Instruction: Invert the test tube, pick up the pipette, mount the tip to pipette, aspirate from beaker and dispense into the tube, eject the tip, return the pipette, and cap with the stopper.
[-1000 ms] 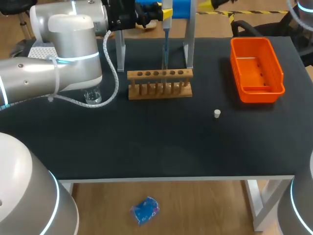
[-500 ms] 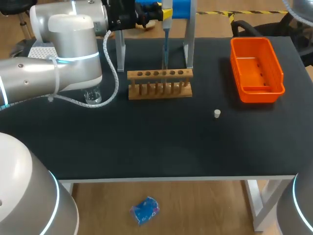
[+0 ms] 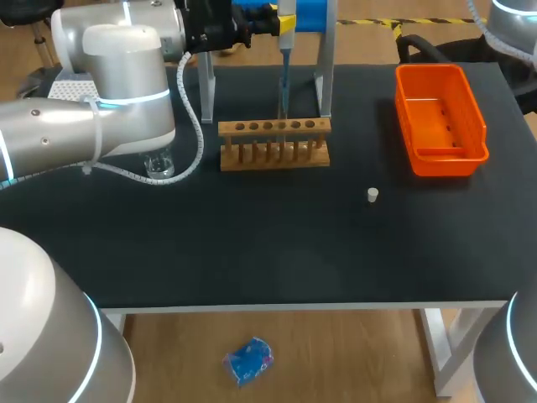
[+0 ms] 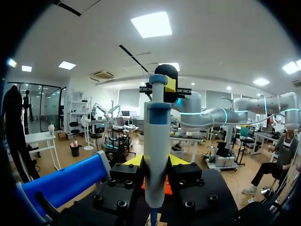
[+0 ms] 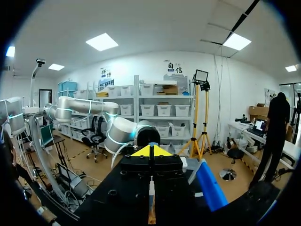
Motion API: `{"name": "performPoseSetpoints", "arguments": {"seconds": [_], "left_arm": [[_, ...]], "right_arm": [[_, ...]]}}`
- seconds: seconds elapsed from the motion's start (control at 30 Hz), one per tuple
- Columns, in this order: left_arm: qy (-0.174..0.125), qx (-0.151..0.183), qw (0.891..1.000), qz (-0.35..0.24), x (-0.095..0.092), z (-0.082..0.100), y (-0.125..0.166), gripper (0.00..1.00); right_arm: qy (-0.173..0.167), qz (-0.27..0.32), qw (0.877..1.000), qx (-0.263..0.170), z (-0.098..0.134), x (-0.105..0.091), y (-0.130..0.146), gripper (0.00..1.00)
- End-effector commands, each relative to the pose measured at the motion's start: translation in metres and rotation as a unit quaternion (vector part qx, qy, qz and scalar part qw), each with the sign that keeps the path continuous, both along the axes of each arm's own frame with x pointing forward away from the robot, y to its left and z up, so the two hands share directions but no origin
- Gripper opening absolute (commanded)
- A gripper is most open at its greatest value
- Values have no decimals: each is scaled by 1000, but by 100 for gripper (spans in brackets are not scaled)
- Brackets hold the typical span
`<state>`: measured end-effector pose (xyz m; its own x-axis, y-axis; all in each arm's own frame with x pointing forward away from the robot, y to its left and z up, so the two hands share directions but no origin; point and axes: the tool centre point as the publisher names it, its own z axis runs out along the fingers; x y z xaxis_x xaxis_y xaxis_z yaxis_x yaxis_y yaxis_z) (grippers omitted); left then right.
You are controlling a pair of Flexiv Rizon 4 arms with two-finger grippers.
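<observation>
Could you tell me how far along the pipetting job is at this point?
Midway, it seems. Done: the pipette is picked up and, it seems, filled; no tube shows in the rack. In hand: the left gripper is shut on the pipette, which it holds over the rack. Left: the stopper lies loose on the table and the orange bin shows no tip, so dispensing into the tube onward remains.

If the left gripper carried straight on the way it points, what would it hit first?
I cannot tell; the grey pipette with blue bands is already held upright between the left gripper's fingers, not ahead of it.
</observation>
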<state>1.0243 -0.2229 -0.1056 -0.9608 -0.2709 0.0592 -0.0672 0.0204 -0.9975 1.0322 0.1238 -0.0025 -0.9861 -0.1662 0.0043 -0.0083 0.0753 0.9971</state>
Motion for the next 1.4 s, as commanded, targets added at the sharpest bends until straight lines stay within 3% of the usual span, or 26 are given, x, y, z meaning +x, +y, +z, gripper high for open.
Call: {"name": "performPoseSetpoints", "arguments": {"seconds": [0.03, 0.73, 1.4], "left_arm": [[0, 1, 1000, 1, 0, 1, 0, 0], [0, 1, 1000, 1, 0, 1, 0, 0], [0, 1, 1000, 1, 0, 1, 0, 0]], "right_arm": [[-5, 15, 1000, -19, 7, 4, 4, 0], [16, 82, 996, -25, 7, 7, 53, 0], [26, 102, 994, -22, -2, 6, 69, 0]]}}
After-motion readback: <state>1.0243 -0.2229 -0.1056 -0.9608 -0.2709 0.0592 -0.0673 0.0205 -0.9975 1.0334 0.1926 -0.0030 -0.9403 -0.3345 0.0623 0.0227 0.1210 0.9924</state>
